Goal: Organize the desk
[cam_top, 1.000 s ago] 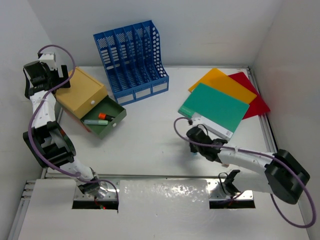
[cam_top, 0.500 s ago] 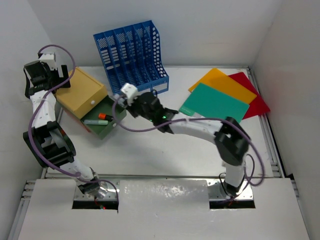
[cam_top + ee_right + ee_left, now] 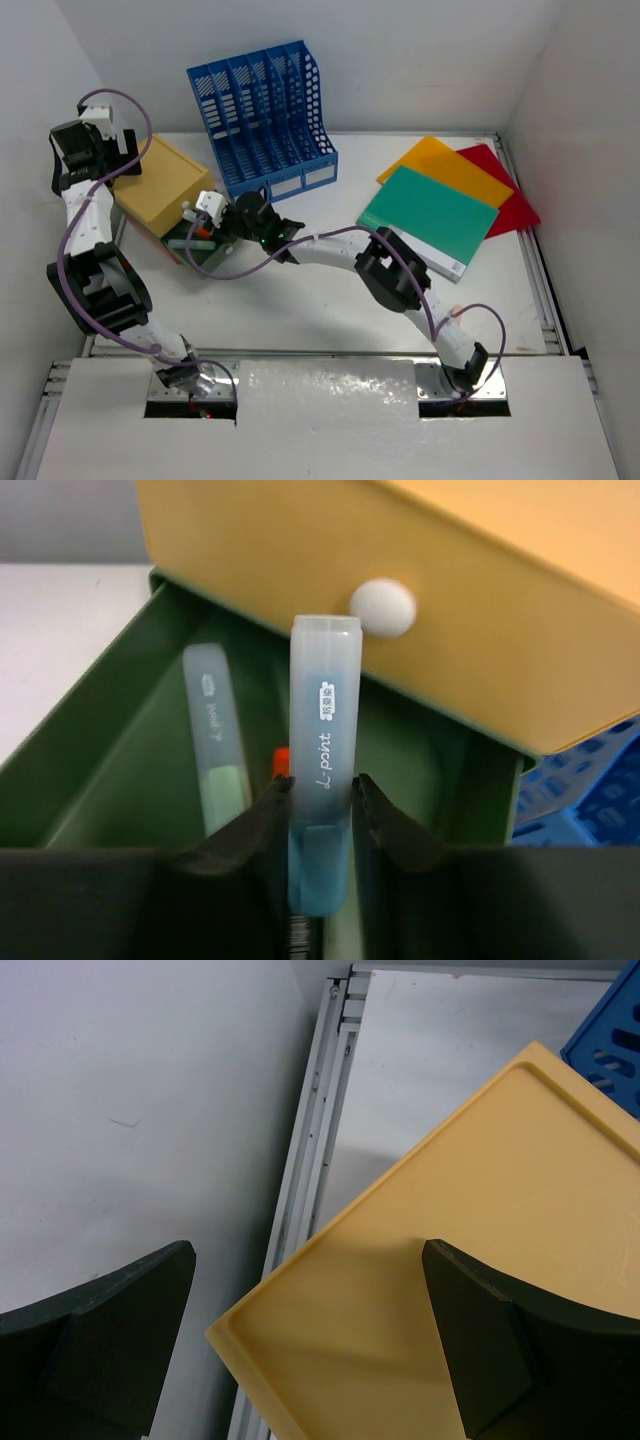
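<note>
The large flat white rectangular tabletop [image 3: 300, 305] with metal rails is spreading out from the arm bases to the white walls that enclose it. The right arm is spanning it from the near edge towards the left edge. There the right gripper [image 3: 320, 785] is clamping a blue plastic highlighter [image 3: 322, 730] with a frosted cap, its fingers [image 3: 262, 815] pressing on both sides. It is holding the pen over the open dark green plastic drawer [image 3: 100, 760]. A pale green plastic highlighter [image 3: 222, 750] is lying inside that drawer, with a small orange item [image 3: 281, 760] showing just beside it.

Behind the drawer, a yellow plastic drawer box [image 3: 160, 185] with a round white knob [image 3: 383, 608] is sitting near the left edge. The left gripper [image 3: 308, 1250] is hovering over the box's far left corner with its fingers spread wide apart, gripping nothing.

A blue slotted plastic file rack [image 3: 265, 110] is standing at the far edge. Towards the far right corner, a green flat folder [image 3: 430, 215] is overlapping a yellow-orange folder [image 3: 445, 165] and a red folder [image 3: 505, 195].
</note>
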`<state>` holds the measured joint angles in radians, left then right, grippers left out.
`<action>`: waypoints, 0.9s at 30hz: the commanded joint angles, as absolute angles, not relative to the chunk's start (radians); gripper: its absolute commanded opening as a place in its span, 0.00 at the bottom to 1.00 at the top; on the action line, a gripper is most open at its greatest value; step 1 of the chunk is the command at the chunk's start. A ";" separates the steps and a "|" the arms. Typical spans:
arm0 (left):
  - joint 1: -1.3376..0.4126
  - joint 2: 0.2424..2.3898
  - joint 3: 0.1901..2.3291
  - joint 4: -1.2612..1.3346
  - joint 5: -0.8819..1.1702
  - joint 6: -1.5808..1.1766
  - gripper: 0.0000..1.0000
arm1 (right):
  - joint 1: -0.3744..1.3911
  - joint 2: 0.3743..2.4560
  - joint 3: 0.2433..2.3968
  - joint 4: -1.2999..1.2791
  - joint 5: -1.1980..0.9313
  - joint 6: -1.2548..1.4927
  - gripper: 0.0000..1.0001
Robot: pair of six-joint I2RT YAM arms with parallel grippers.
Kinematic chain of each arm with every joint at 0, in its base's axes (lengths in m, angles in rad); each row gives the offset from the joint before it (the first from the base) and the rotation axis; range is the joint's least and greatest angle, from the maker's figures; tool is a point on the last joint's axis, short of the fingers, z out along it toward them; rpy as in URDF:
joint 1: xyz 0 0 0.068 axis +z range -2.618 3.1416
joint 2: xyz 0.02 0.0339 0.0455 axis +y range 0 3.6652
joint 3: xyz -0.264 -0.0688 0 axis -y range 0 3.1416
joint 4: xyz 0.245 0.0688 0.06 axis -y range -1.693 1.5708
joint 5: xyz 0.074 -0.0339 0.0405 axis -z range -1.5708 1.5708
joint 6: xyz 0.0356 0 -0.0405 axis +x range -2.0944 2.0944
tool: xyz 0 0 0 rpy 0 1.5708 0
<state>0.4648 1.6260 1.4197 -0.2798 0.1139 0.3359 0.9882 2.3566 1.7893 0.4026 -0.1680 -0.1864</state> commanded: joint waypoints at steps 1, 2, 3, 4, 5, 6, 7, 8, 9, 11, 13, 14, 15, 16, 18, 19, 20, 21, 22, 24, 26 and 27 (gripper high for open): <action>0.453 1.669 1.405 -0.364 0.087 0.367 0.97 | 1.006 2.326 1.848 0.437 -0.207 -0.241 0.34; 0.454 1.669 1.407 -0.361 0.087 0.365 0.97 | 1.014 2.307 1.832 0.440 -0.206 -0.251 0.41; 0.453 1.672 1.408 -0.360 0.087 0.365 0.97 | 1.015 2.296 1.826 0.451 -0.201 -0.253 0.53; 0.453 1.674 1.408 -0.359 0.087 0.365 0.97 | 1.017 2.286 1.821 0.453 -0.198 -0.253 0.55; 0.453 1.675 1.411 -0.359 0.087 0.364 0.97 | 1.020 2.260 1.810 0.454 -0.201 -0.246 0.58; 0.453 1.678 1.411 -0.359 0.086 0.365 0.97 | 1.020 2.244 1.801 0.468 -0.199 -0.235 0.61; 0.453 1.680 1.413 -0.359 0.084 0.362 0.97 | 1.022 2.228 1.790 0.480 -0.195 -0.224 0.68; 0.453 1.681 1.416 -0.359 0.083 0.362 0.97 | 1.022 2.208 1.754 0.498 -0.186 -0.209 0.69; 0.453 1.683 1.416 -0.359 0.083 0.362 0.97 | 1.023 2.168 1.731 0.540 -0.175 -0.174 0.70; 0.453 1.686 1.419 -0.357 0.081 0.362 0.97 | 1.023 2.123 1.651 0.577 -0.112 -0.093 0.62; 0.453 1.686 1.419 -0.357 0.080 0.362 0.97 | 1.025 2.047 1.582 0.595 -0.056 -0.039 0.43; 0.453 1.686 1.419 -0.356 0.080 0.364 0.97 | 1.025 2.022 1.503 0.595 -0.022 0.032 0.14; 0.453 1.684 1.419 -0.356 0.078 0.364 0.97 | 1.025 1.982 1.456 0.594 0.041 0.064 0.03; 0.453 1.684 1.419 -0.356 0.078 0.365 0.97 | 1.025 1.968 1.418 0.594 0.057 0.084 0.00; 0.449 1.686 1.417 -0.354 0.074 0.368 0.97 | 1.026 1.951 1.318 0.578 0.077 0.110 0.00; 0.451 1.686 1.417 -0.353 0.074 0.368 0.97 | 1.029 1.950 1.299 0.569 0.081 0.121 0.00; 0.448 1.684 1.419 -0.353 0.072 0.368 0.97 | 1.031 1.954 1.283 0.551 0.087 0.155 0.00; 0.446 1.686 1.420 -0.351 0.072 0.368 0.97 | 1.031 1.960 1.282 0.501 0.090 0.169 0.00; 0.446 1.687 1.419 -0.353 0.072 0.368 0.97 | 1.031 1.976 1.288 0.476 0.097 0.181 0.00; 0.446 1.689 1.417 -0.354 0.072 0.371 0.97 | 1.031 1.993 1.292 0.451 0.106 0.219 0.00; 0.446 1.690 1.416 -0.354 0.072 0.373 0.97 | 1.031 2.031 1.307 0.457 0.103 0.233 0.00; 0.446 1.690 1.416 -0.356 0.072 0.373 0.97 | 1.031 2.046 1.325 0.445 0.098 0.236 0.00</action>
